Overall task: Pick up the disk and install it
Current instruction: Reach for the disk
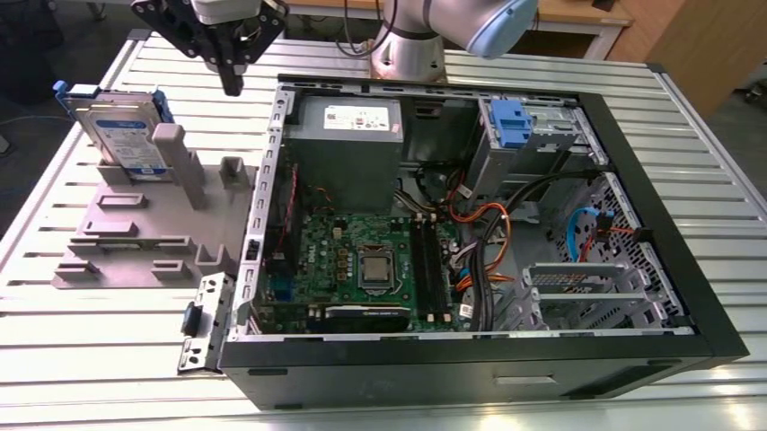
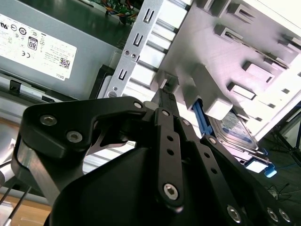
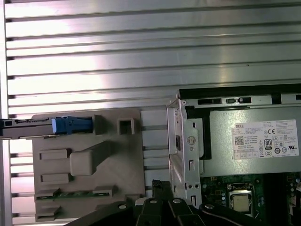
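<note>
Tool (image 1: 230,87) vertical, empty, near disk (image 1: 120,135)

- Beside the computer case (image 1: 419,368), we see the disk (image 1: 120,135): silver, white-and-blue label, bright blue frame.
- The case itself is black.
- Inside it, we find a green circuit board (image 1: 359,260) and a grey power box (image 1: 348,153) with a white label.
- Under it, the table (image 1: 707,171) is silver, striped with ridges.
- The gripper (image 1: 230,85) is black.
</note>
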Robot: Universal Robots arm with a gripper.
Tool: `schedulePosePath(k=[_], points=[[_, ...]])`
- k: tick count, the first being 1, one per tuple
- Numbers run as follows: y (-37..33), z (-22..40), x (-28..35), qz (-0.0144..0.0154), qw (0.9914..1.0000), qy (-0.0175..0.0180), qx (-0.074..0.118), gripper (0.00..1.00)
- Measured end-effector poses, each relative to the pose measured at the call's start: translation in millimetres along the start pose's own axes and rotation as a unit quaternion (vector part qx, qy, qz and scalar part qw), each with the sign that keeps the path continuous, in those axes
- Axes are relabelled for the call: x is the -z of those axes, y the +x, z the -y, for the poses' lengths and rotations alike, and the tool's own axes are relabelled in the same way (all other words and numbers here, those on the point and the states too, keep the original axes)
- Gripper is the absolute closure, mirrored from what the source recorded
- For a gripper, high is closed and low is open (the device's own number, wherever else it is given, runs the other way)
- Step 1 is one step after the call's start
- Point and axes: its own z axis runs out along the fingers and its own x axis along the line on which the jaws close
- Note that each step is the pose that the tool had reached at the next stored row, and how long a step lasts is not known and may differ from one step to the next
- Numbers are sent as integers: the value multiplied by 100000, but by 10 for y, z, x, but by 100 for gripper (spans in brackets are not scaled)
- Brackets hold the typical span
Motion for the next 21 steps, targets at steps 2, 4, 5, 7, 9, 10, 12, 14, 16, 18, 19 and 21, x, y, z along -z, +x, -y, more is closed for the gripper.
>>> schedulePosePath(k=[2,4,5,7,9,10,12,14,16,18,19,21], points=[[6,1,-1,-14,100000,3,-2,89],[7,1,-2,-20,100000,4,0,89],[7,1,-2,-31,100000,5,-1,89],[8,1,-3,-47,100000,7,-2,89],[9,1,-4,-68,100000,10,-3,89],[11,1,-5,-69,100000,5,-6,89],[27,2,-6,-67,100000,1,-11,89],[59,4,-6,-76,100000,8,-5,89],[107,4,-8,-92,100000,6,-11,89],[155,-19,-10,-141,100000,4,0,89],[182,-39,-11,-179,100000,16,-13,89],[230,-65,-13,-228,100000,25,-18,89]])
